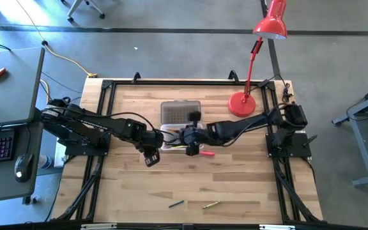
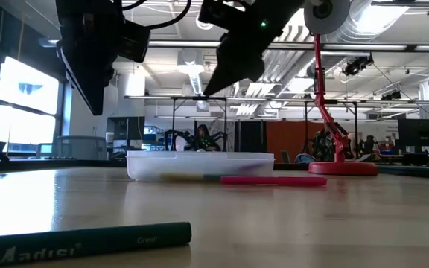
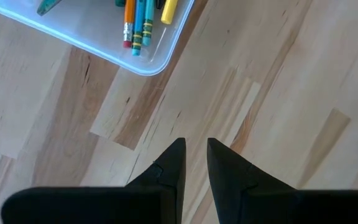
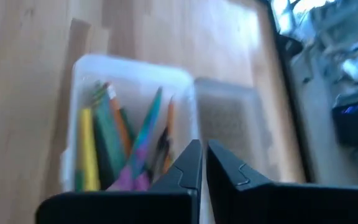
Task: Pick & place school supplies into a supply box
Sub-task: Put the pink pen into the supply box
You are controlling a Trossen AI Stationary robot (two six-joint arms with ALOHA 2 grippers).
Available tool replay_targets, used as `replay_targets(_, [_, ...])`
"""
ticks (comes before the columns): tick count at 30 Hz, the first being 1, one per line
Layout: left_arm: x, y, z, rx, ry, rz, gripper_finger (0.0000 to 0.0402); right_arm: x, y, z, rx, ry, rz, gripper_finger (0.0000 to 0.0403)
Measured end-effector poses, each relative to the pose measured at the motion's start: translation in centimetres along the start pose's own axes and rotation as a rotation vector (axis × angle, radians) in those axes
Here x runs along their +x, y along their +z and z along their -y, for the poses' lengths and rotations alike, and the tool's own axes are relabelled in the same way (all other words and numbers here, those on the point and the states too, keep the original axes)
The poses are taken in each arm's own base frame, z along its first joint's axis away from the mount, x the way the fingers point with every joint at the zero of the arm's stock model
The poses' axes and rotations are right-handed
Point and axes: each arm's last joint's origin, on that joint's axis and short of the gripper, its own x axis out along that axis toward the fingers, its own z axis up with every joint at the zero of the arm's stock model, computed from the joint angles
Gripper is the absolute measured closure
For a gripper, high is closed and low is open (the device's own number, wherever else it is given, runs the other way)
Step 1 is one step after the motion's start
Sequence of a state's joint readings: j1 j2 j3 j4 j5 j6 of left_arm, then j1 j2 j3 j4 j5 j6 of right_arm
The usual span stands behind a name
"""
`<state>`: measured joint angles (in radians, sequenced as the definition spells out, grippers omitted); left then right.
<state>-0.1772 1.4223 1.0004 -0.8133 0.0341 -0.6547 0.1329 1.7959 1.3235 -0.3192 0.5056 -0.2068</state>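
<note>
Right tool (image 4: 201,158), pinched shut and empty, hangs over the clear rectangular plastic box (image 4: 79,112); descending, it could knock the box's pencils. Left tool (image 3: 194,158) stands narrowly parted, empty.

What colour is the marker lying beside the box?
Pink marker, clearest in the low view.

Clear supply box (image 4: 79,74) holds yellow, green and orange pencils (image 4: 101,146); a pink marker (image 2: 272,180) lies beside it.

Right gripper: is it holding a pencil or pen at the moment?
No. In the right wrist view the right gripper is shut with nothing between its fingers, above the supply box that already holds pencils.
</note>
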Motion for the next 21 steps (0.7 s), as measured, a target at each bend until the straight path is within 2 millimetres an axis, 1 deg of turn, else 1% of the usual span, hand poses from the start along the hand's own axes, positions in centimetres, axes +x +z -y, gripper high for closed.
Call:
replay_targets(3, [0.0,0.0,0.0,0.027,0.000,0.000,0.0307,-0.5,-0.7,-1.0,0.046,0.038,-0.074,0.0397])
replay_targets(5, [0.0,0.0,0.0,0.045,0.000,0.000,0.0307,-1.0,-1.5,-1.9,0.029,0.075,-0.147,0.0389])
replay_targets(8, [0.0,0.0,0.0,0.048,0.000,0.000,0.0307,-1.9,-2.5,-3.2,0.038,0.148,-0.254,0.0369])
replay_targets(11, [0.0,0.0,0.0,0.048,-0.001,0.001,0.0307,-2.3,-3.4,-4.3,0.088,0.184,-0.306,0.0343])
replay_targets(14, [0.0,0.0,0.0,0.047,-0.002,0.003,0.0307,-2.3,-4.5,-5.2,0.131,0.203,-0.347,0.0318])
replay_targets(16, [0.0,0.0,0.0,0.045,-0.002,0.003,0.0307,-2.1,-5.6,-5.7,0.176,0.245,-0.393,0.0305])
replay_targets(19, [0.0,0.0,0.0,0.045,-0.002,0.003,0.0307,-1.9,-7.2,-6.3,0.216,0.270,-0.462,0.0291])
replay_targets(21, [0.0,0.0,0.0,0.045,-0.002,0.003,0.0307,-1.6,-8.0,-6.6,0.231,0.278,-0.473,0.0286])
